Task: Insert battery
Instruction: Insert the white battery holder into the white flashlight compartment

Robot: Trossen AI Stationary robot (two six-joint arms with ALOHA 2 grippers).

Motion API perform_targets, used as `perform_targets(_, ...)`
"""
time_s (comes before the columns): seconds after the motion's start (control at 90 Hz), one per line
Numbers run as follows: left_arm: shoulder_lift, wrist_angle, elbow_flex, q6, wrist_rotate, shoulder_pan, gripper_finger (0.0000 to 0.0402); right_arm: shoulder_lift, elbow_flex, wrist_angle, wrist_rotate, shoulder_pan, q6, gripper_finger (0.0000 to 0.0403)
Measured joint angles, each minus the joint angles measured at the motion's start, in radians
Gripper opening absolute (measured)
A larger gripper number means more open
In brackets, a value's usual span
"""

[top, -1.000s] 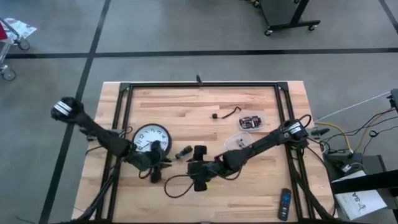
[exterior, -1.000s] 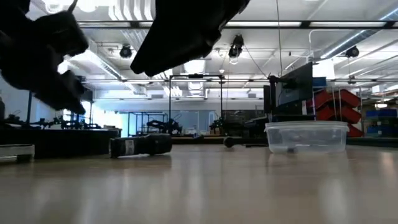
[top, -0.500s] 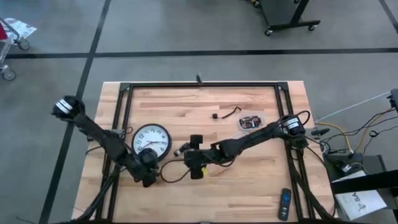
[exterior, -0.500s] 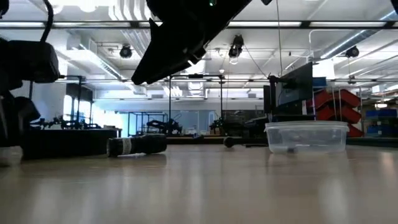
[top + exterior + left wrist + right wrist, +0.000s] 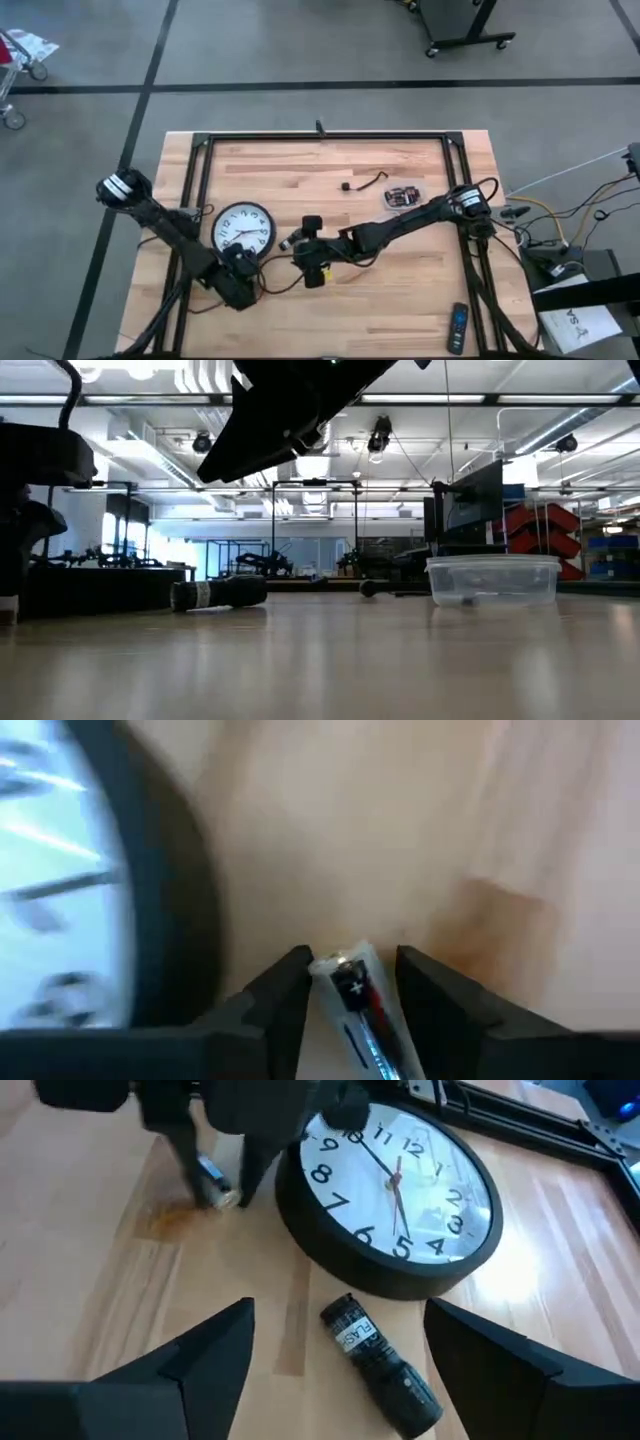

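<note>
Left gripper (image 5: pixel 350 985) slid further off the wall clock (image 5: pixel 243 228) toward the desk's (image 5: pixel 330 170) near edge, fingers clamped on the AA battery (image 5: pixel 358 1010), right gripper (image 5: pixel 335 1342) spread wide over the black flashlight (image 5: pixel 382 1364) beside the clock.

Wooden table (image 5: pixel 280 170) seen from straight above, black frame round its edges. Left arm reaching in from the left edge, left gripper (image 5: pixel 238 287) low near the front, just below the round wall clock (image 5: pixel 243 228); fingers too small to judge. Right arm stretched across from the right side, right gripper (image 5: pixel 308 250) near the middle, just right of the clock. Small dark flashlight (image 5: pixel 294 241) lying between clock and right gripper, close to both. Farther back, a black cable (image 5: pixel 368 183) and a clear container (image 5: pixel 404 197) with small parts. Remote control (image 5: pixel 457 328) at the front right corner.
</note>
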Motion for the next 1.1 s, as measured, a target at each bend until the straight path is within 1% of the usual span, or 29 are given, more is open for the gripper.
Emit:
perform_targets(0.111,-0.001,-0.025,0.033,0.041,0.001,0.001,0.0116,0.000,0.000,0.000,0.001,0.000,0.009,0.0256)
perform_targets(0.367,-0.005,-0.034,0.026,0.048,0.049,0.001,0.0071,0.000,0.000,0.007,0.000,0.003,0.017,0.0239)
perform_targets(0.467,-0.006,-0.036,0.028,0.057,0.058,0.000,0.0072,0.000,0.000,0.007,0.000,0.007,0.017,0.0234)
perform_targets(0.644,-0.002,-0.040,0.016,0.064,0.086,0.000,0.0105,0.000,0.000,0.006,-0.001,0.020,0.019,0.0227)
perform_targets(0.722,-0.004,-0.038,0.016,0.059,0.087,-0.001,0.0111,0.000,0.000,0.006,-0.001,0.025,0.019,0.0224)
perform_targets(0.8,-0.004,-0.033,0.016,0.057,0.085,0.000,0.0100,0.000,0.000,0.007,0.002,0.032,0.019,0.0221)
perform_targets(0.933,-0.004,0.006,0.015,0.077,0.082,0.000,0.0056,0.000,0.001,0.003,0.002,0.042,0.020,0.0214)
perform_targets(1.1,-0.004,0.006,0.016,0.083,0.077,0.000,0.0053,-0.008,0.012,0.004,0.002,0.057,0.020,0.0206)
